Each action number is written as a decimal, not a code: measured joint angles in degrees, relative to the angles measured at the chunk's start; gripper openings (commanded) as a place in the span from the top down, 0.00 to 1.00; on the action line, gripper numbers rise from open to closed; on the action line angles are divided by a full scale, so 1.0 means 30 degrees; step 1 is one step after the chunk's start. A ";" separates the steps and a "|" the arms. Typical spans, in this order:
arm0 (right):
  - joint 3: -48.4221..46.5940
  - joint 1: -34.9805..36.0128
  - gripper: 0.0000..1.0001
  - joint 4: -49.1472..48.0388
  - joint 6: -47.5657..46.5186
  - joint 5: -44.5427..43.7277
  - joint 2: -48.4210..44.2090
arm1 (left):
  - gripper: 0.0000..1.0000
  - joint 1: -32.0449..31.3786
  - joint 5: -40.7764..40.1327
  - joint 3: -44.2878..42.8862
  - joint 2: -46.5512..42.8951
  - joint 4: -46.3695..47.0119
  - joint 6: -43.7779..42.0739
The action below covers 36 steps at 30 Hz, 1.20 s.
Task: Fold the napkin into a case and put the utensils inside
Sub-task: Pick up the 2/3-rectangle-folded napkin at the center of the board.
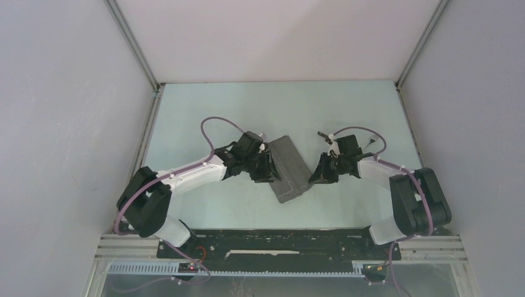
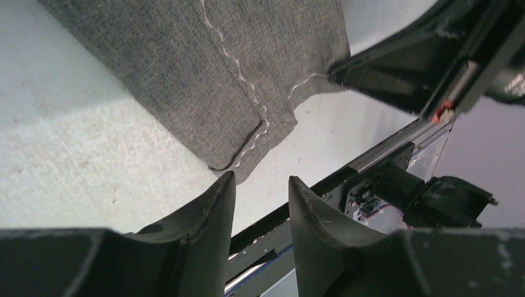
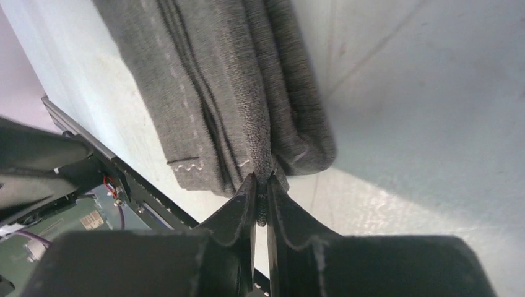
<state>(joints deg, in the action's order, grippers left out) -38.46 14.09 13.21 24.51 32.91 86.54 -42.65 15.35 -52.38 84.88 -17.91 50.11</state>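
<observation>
Currently: napkin (image 1: 288, 168), grey woven, folded into a narrow strip, lying slantwise mid-counter (image 1: 347, 111); left gripper (image 2: 261, 179), fingers spread with nothing between them, just beside the strip's stitched corner; right gripper (image 3: 261, 183), fingers pressed nearly together, pinching a folded edge of the napkin.

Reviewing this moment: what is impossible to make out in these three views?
- Utensils: partly hidden by the right tool in the top view; their full shape cannot be told.
- Right wrist view: the right tool hides how many layers it pinches; the top edge cuts off the napkin.
- Left wrist view: the top edge cuts off the napkin beyond the open left tool.
- Top view: both tools' tips are too small and dark to separate.
</observation>
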 measured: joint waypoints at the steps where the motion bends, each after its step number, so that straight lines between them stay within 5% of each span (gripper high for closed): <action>1: 0.0109 0.0160 0.93 -0.0036 0.0073 -0.0036 -0.0321 | 0.59 0.0000 0.0007 -0.0160 0.0233 0.0000 0.0138; 7: 0.1727 0.1311 0.95 -0.1355 0.2178 -0.0415 -0.2310 | 0.51 0.0000 0.0007 -0.0546 0.0933 0.0073 0.0539; 13: 0.3038 0.2696 0.61 -0.2754 0.4291 -0.0816 -0.3395 | 0.47 -0.0029 0.0029 -0.1443 0.1668 0.0073 0.0656; 20: 0.2907 -0.0590 0.31 -0.2084 0.3337 -0.0342 -0.3446 | 0.30 -0.1246 -0.0838 -0.2725 0.2157 -0.0364 0.0080; 25: 0.2907 -0.3002 0.25 -0.0510 0.2776 -0.0452 -0.4685 | 0.32 -0.4488 -0.4583 -0.6885 0.4532 -0.2907 -0.0219; 32: 0.2754 -0.5370 0.23 0.0699 0.2484 -0.1005 -0.6076 | 0.36 -0.8167 -0.9704 -1.6072 1.1504 -0.8816 0.0321; 36: 0.2747 -0.6346 0.20 0.1450 0.2004 -0.1275 -0.6965 | 0.39 -0.8582 -1.0797 -1.7136 1.3056 -1.0717 0.1020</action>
<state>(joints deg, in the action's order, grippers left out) -30.22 -4.95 17.56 30.52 29.08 65.65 -68.40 -17.04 -103.79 124.05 -50.06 53.17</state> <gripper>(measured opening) 0.769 0.621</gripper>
